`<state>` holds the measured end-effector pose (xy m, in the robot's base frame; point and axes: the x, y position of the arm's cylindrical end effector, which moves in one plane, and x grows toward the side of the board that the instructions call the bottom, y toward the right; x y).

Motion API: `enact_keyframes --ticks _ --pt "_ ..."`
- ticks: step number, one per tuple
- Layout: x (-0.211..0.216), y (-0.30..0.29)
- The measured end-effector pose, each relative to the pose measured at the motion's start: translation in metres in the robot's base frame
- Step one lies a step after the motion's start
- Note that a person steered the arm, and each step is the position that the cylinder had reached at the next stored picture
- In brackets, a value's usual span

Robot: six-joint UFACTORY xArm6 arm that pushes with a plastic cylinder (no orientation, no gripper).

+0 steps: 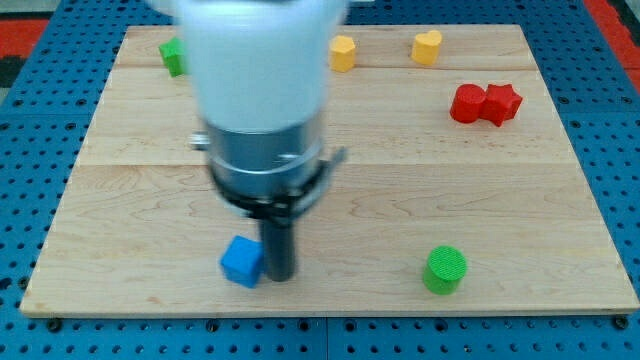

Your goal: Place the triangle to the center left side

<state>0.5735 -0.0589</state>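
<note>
No pincer, just my tip (279, 276) touching the blue block's (241, 262) right side; off-centre push risks it spinning away.

Just beside my tip (279, 275), on its left, the blue cube (241, 262) is found; the green wooden cylinder (444, 270) is placed well to its right, on the wooden board (520, 200).

Your tip (279, 276) sits touching the blue cube (241, 262) on its right side, near the board's (540, 200) bottom edge.
</note>
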Motion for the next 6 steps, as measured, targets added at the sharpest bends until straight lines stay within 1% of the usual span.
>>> enact_keyframes --ticks 1,2,3,4,5,6 --pt "-0.051 0.006" --pt "-0.071 0.01" --pt "-0.125 0.032" --pt "-0.138 -0.011" --pt "-0.144 -0.128" --pt "-0.144 -0.102"
